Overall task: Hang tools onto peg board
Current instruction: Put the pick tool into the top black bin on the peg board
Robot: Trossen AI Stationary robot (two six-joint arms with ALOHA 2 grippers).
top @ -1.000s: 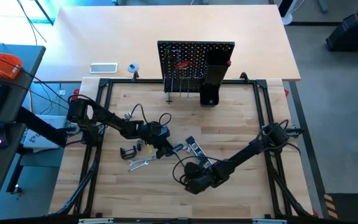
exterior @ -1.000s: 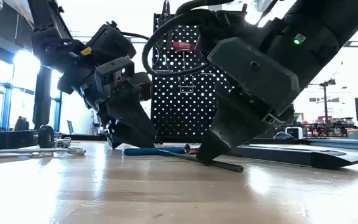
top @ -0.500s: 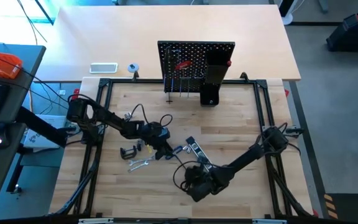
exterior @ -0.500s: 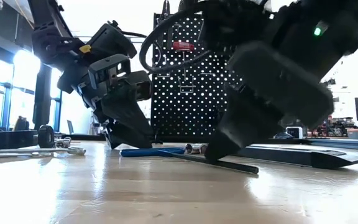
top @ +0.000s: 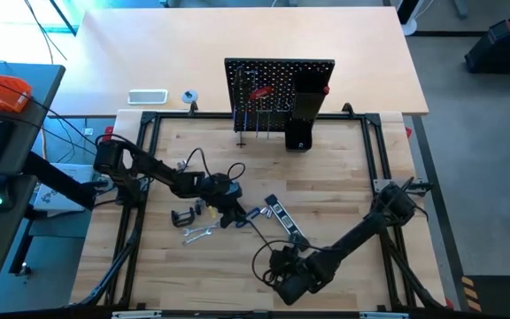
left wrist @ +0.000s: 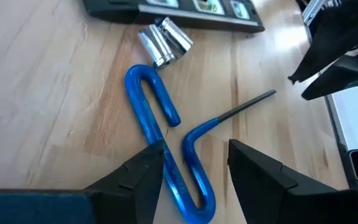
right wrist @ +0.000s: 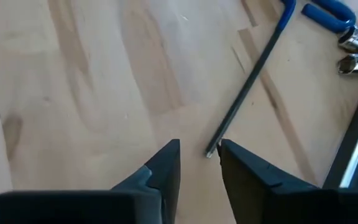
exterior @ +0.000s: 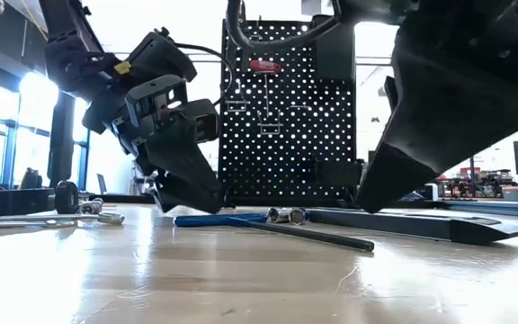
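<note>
Lying flat on the wooden tabletop (top: 343,177) is the blue hex key (left wrist: 166,146), its thin dark shaft (right wrist: 244,90) stretched toward the near edge. The left claw (left wrist: 194,171) is seen low over the blue handle, its fingers (left wrist: 145,171) spread on either side of it with nothing gripped. The right claw (right wrist: 197,163) is parted a little, holding nothing, with the shaft tip just beyond the gap between its fingers (right wrist: 166,165). Two silver sockets (left wrist: 163,40) and a black-and-silver bar (top: 283,218) are lying just beside the handle. A silver wrench (top: 198,234) and a black clamp (top: 182,216) are found near the left arm. The peg board (top: 273,84) is standing upright at the far side, with a red-handled screwdriver (top: 260,91) hung on it.
</note>
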